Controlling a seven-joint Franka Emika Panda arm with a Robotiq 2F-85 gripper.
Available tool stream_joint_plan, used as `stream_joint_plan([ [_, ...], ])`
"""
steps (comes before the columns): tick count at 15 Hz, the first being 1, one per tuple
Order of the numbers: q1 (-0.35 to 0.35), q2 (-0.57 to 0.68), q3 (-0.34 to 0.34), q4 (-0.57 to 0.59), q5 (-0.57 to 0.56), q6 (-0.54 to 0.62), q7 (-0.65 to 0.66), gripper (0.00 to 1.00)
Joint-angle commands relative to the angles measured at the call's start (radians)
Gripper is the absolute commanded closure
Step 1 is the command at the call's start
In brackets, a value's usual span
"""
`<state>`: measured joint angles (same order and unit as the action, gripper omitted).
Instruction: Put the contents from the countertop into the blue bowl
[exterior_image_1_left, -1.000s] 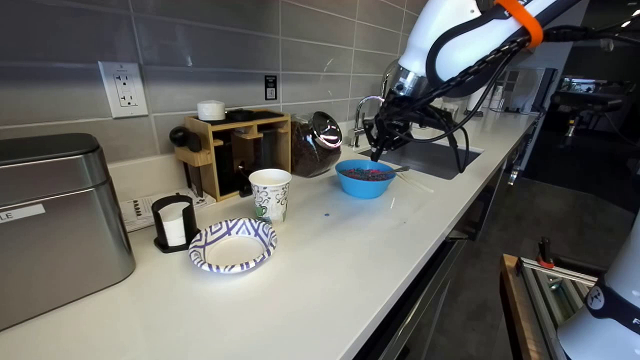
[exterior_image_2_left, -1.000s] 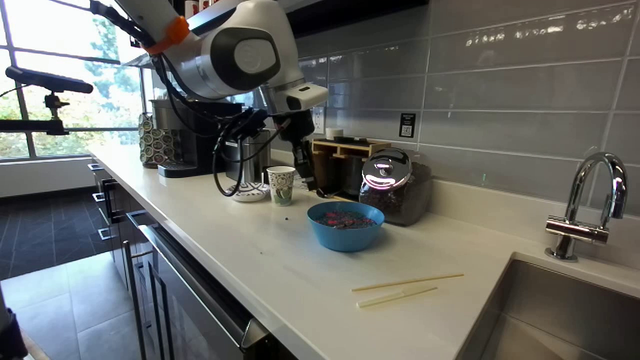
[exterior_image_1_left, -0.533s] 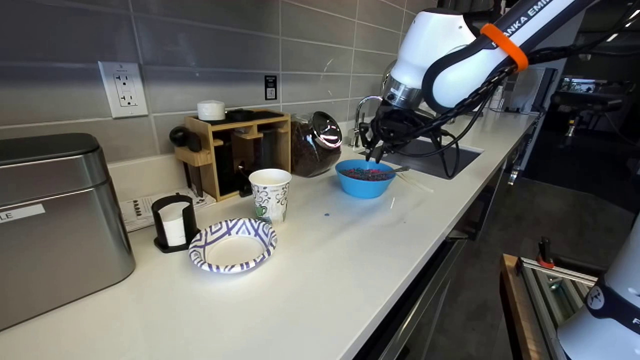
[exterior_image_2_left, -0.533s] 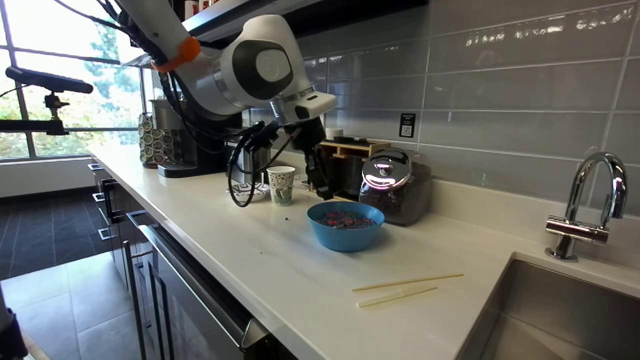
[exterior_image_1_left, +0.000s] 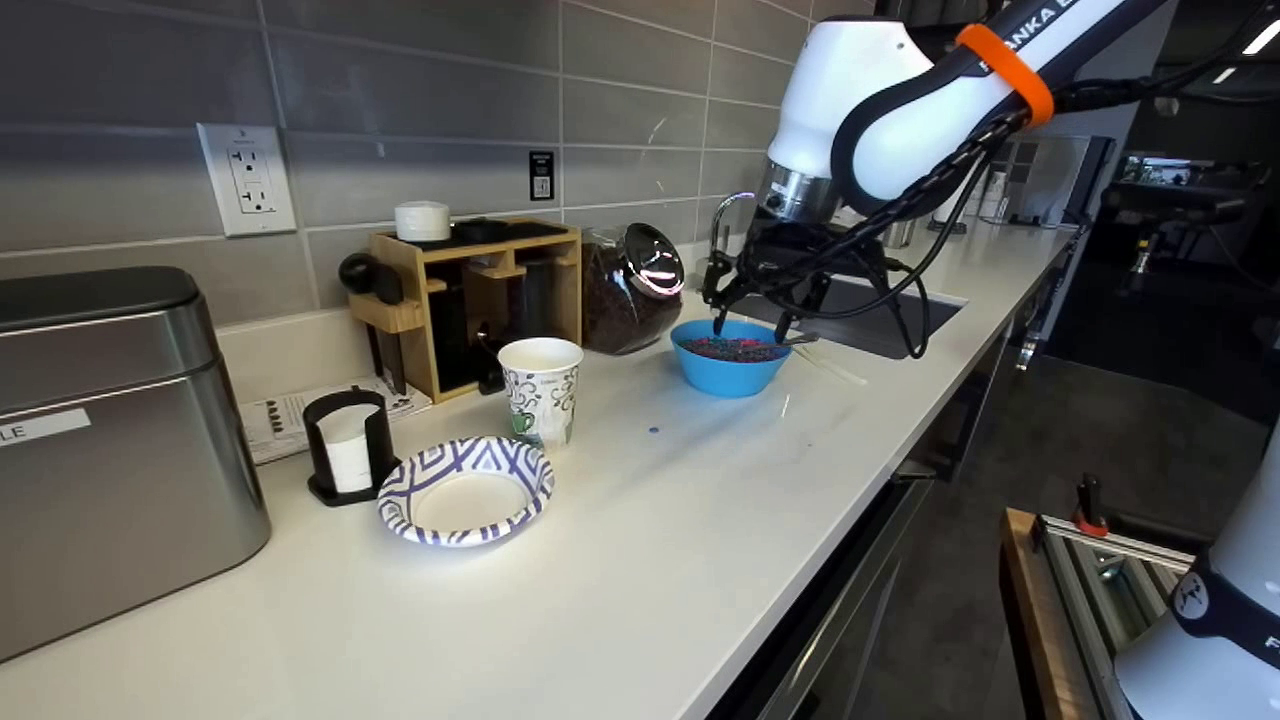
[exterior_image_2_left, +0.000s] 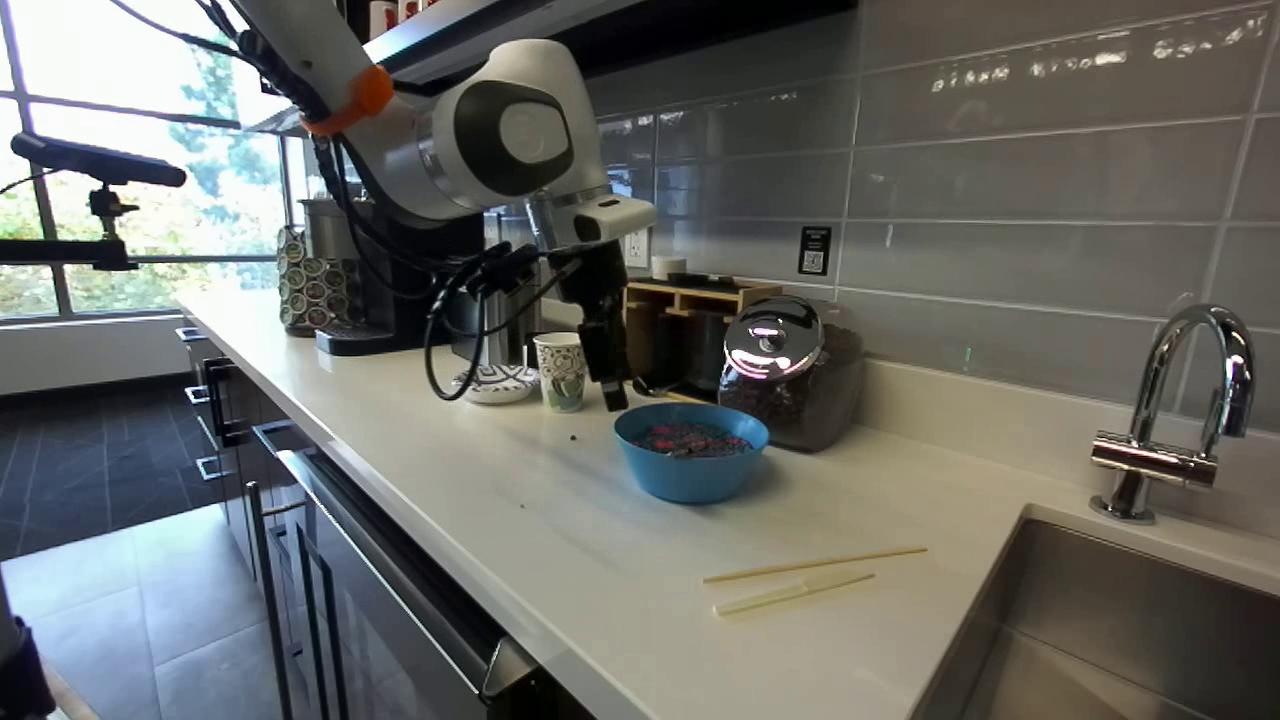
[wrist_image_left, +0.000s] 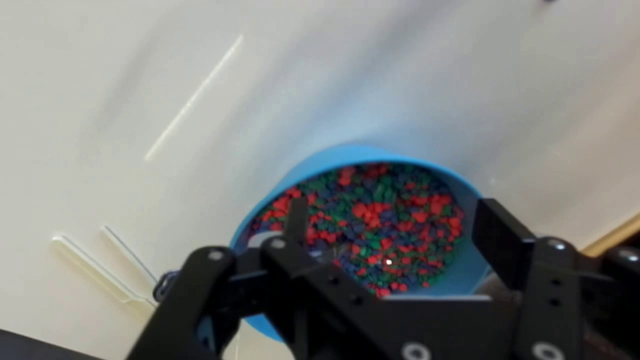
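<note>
By grey tiles (exterior_image_2_left: 1000, 180), on the off-white countertop (exterior_image_2_left: 580, 540): presumably fetch the small blue piece (exterior_image_1_left: 653, 429).
Hovering near the blue bowl (exterior_image_2_left: 690, 480), upright on the countertop, with the pincer (wrist_image_left: 392, 216) spread and nothing visibly gripped. Clear the rim and utensil (exterior_image_1_left: 803, 340), lower straight down between blue bowl and paper cup (exterior_image_1_left: 541, 390), pinch softly. Count one blue bowl with bits (wrist_image_left: 372, 217) beyond counting, one utensil, one paper cup, one patterned bowl (exterior_image_1_left: 470, 500), two pale sticks (exterior_image_2_left: 815, 564), one small blue piece.

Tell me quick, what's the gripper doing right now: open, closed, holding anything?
Gripper: wide open, holding nothing.
</note>
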<state>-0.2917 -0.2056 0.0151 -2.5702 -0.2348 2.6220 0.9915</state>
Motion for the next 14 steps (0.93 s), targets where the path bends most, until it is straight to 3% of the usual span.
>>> stream_joint_plan([
  [1, 0.065, -0.076, -0.014, -0.024, 0.051, -0.187, -0.080, 0.00],
  [4, 0.084, -0.101, -0.008, -0.033, 0.040, -0.289, -0.103, 0.02],
  [7, 0.095, -0.120, -0.009, -0.066, 0.037, -0.318, -0.127, 0.06],
  [9, 0.104, -0.136, -0.018, -0.117, 0.053, -0.274, -0.169, 0.13],
  [10, 0.108, -0.144, -0.022, -0.146, 0.060, -0.252, -0.191, 0.21],
  [11, 0.108, -0.149, -0.023, -0.165, 0.061, -0.241, -0.203, 0.19],
  [12, 0.107, -0.155, -0.024, -0.188, 0.061, -0.232, -0.220, 0.29],
  [13, 0.106, -0.158, -0.024, -0.205, 0.061, -0.222, -0.231, 0.23],
  [14, 0.101, -0.163, -0.026, -0.224, 0.059, -0.206, -0.242, 0.26],
])
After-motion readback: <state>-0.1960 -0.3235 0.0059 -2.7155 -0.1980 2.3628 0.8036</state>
